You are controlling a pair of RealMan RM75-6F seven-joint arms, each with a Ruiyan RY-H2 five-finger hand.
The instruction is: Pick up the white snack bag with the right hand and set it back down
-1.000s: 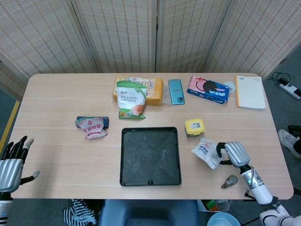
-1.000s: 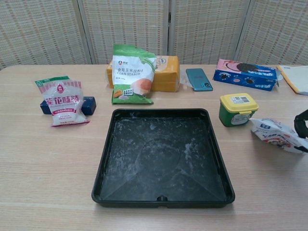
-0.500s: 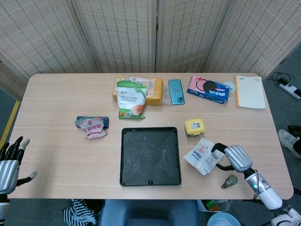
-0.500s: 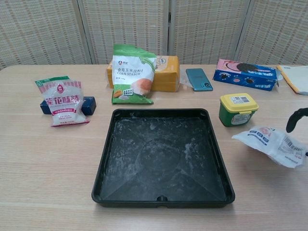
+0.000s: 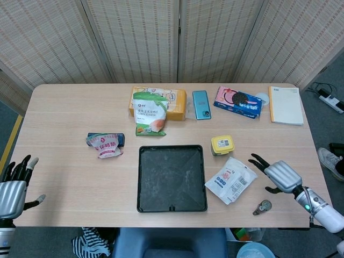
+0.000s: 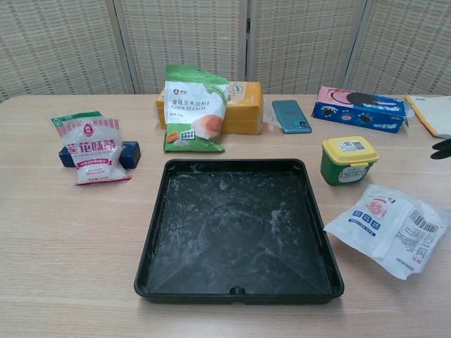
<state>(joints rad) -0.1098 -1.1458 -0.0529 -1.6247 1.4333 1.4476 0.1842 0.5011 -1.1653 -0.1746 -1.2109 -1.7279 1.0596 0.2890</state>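
The white snack bag (image 5: 231, 181) lies flat on the table just right of the black tray (image 5: 172, 178); the chest view shows the bag (image 6: 390, 229) at the lower right. My right hand (image 5: 275, 173) hovers open to the right of the bag, fingers spread, apart from it. Only dark fingertips (image 6: 443, 148) of that hand reach into the chest view's right edge. My left hand (image 5: 14, 183) sits open over the table's front left corner, holding nothing.
A yellow-lidded green tub (image 5: 222, 145) stands just behind the bag. A small bottle-like object (image 5: 263, 207) lies near the front edge. Along the back are a corn starch bag (image 5: 150, 114), yellow box (image 5: 174, 102), phone (image 5: 201, 104), cookie pack (image 5: 237, 101) and notebook (image 5: 285, 105). A pink-white packet (image 5: 106, 144) lies left.
My right hand let go of the white snack bag and drew back to the right with fingers spread. The bag dropped flat beside the tray. The left hand barely shifted.
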